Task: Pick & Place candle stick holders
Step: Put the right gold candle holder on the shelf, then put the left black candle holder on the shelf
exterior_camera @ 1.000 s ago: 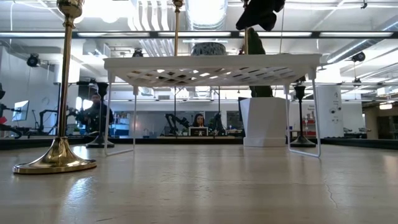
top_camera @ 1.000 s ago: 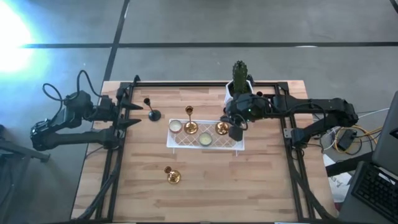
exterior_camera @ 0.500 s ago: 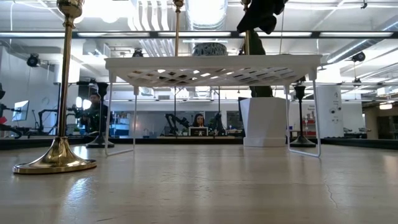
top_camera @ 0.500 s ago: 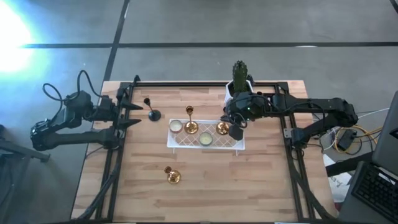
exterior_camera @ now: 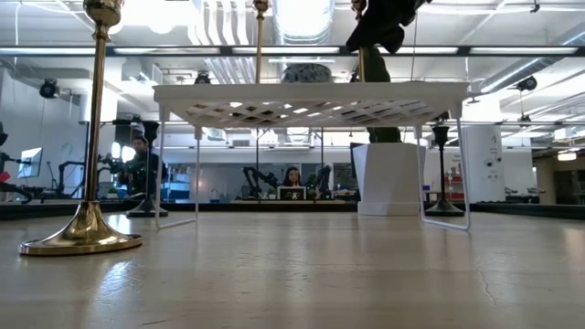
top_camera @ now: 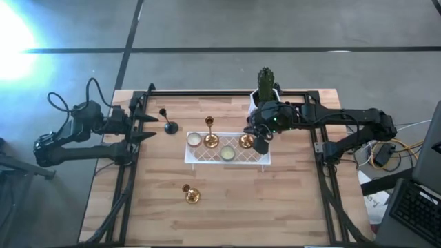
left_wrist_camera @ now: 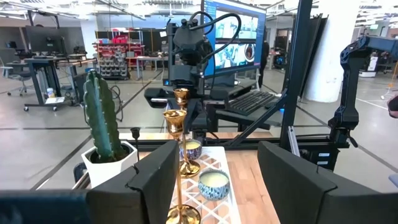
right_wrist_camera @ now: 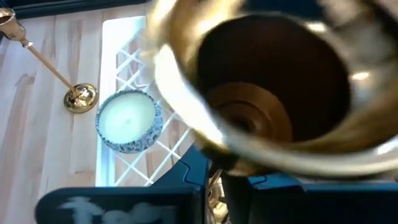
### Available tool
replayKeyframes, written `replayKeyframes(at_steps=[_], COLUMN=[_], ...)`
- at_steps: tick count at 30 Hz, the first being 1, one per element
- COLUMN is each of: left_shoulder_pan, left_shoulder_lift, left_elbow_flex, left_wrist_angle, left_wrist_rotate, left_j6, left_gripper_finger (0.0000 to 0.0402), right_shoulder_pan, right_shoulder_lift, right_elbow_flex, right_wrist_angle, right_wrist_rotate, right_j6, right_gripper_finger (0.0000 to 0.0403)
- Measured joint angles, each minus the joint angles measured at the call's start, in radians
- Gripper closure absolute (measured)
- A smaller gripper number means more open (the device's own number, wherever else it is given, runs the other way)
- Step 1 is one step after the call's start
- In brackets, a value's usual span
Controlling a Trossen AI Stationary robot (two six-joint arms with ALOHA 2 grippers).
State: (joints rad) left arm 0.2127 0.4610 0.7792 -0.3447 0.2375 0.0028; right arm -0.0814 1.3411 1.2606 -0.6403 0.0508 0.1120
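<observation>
Right claw (top_camera: 260,141) closed on a gold candle holder (top_camera: 246,142) at the 3 o'clock end of the white rack (top_camera: 196,156), apparently steadying it upright for placing; left claw (top_camera: 142,122) spread wide, idle at the counter's (top_camera: 289,200) 9 o'clock edge.

You've got a pale wood-grain table (top_camera: 227,200) framed in black. A white lattice rack (top_camera: 227,162) with a diamond pattern carries a shiny gold holder (top_camera: 246,142), another gold one (top_camera: 211,141), and cream candles (top_camera: 227,153) in blue-and-white patterned tins. A third gold holder (top_camera: 191,196) gleams on the wood, a matte black holder (top_camera: 170,127) well behind it. Green cactus (top_camera: 266,81), white pot (left_wrist_camera: 111,167).
</observation>
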Motion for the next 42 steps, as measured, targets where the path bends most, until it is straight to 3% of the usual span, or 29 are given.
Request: replayKeyframes(at_steps=[21,31,38,42], left_shoulder_pan=[0.000,0.000,0.000,0.000], left_shoulder_lift=[0.000,0.000,0.017,0.039], left_elbow_flex=[0.000,0.000,0.001,0.001], left_wrist_angle=[0.001,0.002,0.015,-0.017], left_wrist_rotate=[0.000,0.000,0.000,-0.088], left_j6=[-0.003,-0.003,-0.011,-0.012], left_gripper_finger=[0.0174,0.0174,0.0174,0.0174], right_shoulder_pan=[0.000,0.003,0.039,0.098], right_shoulder_lift=[-0.005,-0.027,-0.141,-0.233], right_elbow_flex=[0.016,0.112,0.124,0.120], right_wrist_angle=[-0.032,-0.210,-0.387,-0.447], right_wrist_rotate=[-0.001,-0.002,0.002,0.057], right_j6=[0.019,0.028,0.149,0.248], right_gripper_finger=[0.0190,0.0173,0.0187,0.0196])
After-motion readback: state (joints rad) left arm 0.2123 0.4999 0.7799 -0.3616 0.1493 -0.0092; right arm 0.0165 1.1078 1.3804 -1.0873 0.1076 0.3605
